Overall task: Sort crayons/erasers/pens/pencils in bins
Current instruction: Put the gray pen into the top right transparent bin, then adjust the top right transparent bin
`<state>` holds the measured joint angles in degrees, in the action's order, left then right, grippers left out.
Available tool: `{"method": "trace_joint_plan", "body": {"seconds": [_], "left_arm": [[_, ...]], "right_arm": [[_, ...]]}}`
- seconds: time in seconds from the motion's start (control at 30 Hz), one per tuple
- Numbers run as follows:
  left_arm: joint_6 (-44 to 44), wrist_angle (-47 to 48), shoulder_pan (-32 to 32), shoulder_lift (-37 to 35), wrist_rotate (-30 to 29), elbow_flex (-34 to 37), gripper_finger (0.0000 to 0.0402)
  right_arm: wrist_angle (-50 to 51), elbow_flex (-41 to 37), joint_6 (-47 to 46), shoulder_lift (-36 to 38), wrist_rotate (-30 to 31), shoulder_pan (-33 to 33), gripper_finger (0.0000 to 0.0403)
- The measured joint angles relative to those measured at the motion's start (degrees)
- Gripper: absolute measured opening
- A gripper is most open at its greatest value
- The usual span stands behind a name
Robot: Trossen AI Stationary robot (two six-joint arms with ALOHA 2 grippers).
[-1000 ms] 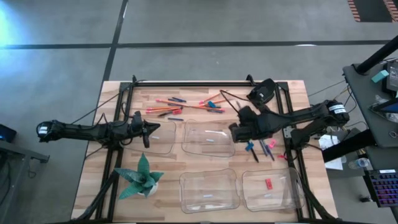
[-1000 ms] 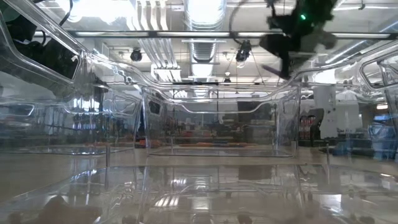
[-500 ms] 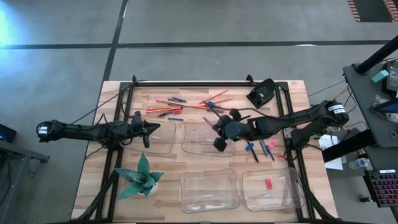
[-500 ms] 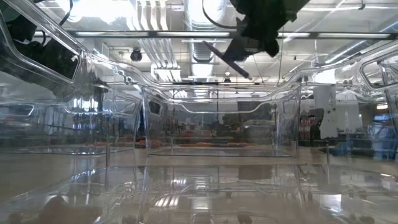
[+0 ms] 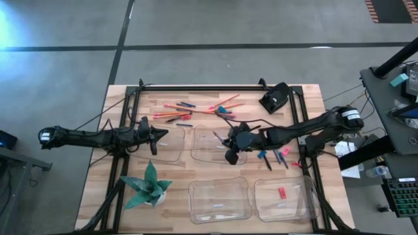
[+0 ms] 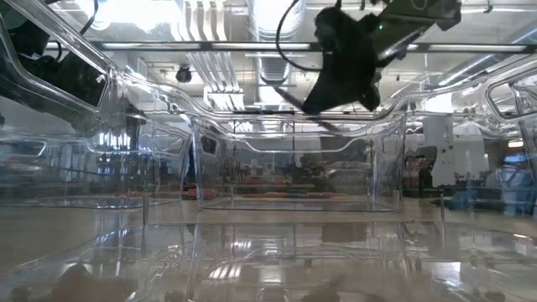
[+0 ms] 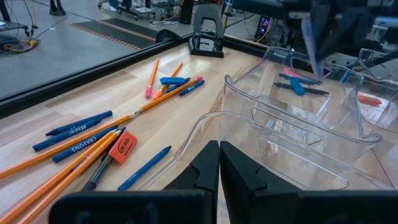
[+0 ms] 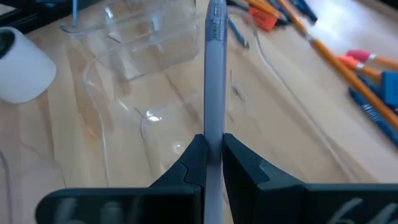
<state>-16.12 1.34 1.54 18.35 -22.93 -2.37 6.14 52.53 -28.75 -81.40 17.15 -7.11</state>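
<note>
My right gripper (image 5: pixel 230 141) hangs over the far middle bin (image 5: pixel 208 154), shut on a thin grey pen (image 8: pixel 215 74); the low view shows the pen (image 6: pixel 289 99) slanting above the bin wall. Resting at the far left bin (image 5: pixel 171 149), my left gripper (image 7: pixel 219 163) is shut with nothing in it. Orange pencils (image 5: pixel 196 111), blue crayons (image 7: pixel 78 134) and an eraser (image 7: pixel 122 147) lie loose on the far part of the table. More pens (image 5: pixel 274 156) lie to the right of the far middle bin. A red eraser (image 5: pixel 282 192) lies in the near right bin (image 5: pixel 302 207). My right gripper pinches the grey pen (image 8: pixel 214 138) between its two fingers (image 8: pixel 194 163), which lie along it. Most of the pen sticks out ahead of the fingertips toward the table's left. The gripper slants downward from the table's right side. The pen is lifted clear above the bin.
A black desk tool (image 5: pixel 274 98) stands at the far right. A green folded-paper plant (image 5: pixel 149 186) stands near the front left. The near middle bin (image 5: pixel 220 199) lies in front of the far middle one. A black frame (image 5: pixel 196 86) runs round the table top.
My right gripper has carried the grey pen toward the table's left, from the bin's right edge to above the far middle bin, sinking a little. It has tipped up from pointing steeply down to a shallower slant, and the pen has swung with it.
</note>
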Motion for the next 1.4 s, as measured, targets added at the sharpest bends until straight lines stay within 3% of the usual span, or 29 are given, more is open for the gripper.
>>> {"method": "trace_joint_plan", "body": {"seconds": [0.13, 0.4, 0.53, 0.83, 1.17, 1.4], "left_arm": [[0.00, -0.02, 0.02, 0.00, 0.00, 0.00, 0.0000], [0.02, 0.00, 0.00, 0.00, 0.01, 0.00, 0.0000], [0.01, -0.01, 0.00, 0.00, -0.01, -0.01, 0.0000], [0.01, -0.02, 0.02, 0.00, 0.00, -0.01, 0.0000], [0.01, -0.02, 0.00, 0.00, -0.01, 0.00, 0.0000], [0.00, -0.02, 0.00, 0.00, -0.01, 0.00, 0.0000]], "right_arm": [[-1.10, 1.73, 0.39, -5.62, -3.27, 0.00, 0.0024], [6.15, 9.11, 3.38, -13.68, -6.87, 1.44, 0.0024], [10.83, 11.82, 3.41, -16.58, -10.06, 2.87, 0.0024], [13.47, 13.81, 3.30, -19.57, -10.26, 3.39, 0.0027], [13.75, 13.73, 2.34, -19.47, -10.10, 3.41, 0.0110], [19.13, 15.89, 2.29, -15.03, -9.58, 3.41, 0.0145]]}}
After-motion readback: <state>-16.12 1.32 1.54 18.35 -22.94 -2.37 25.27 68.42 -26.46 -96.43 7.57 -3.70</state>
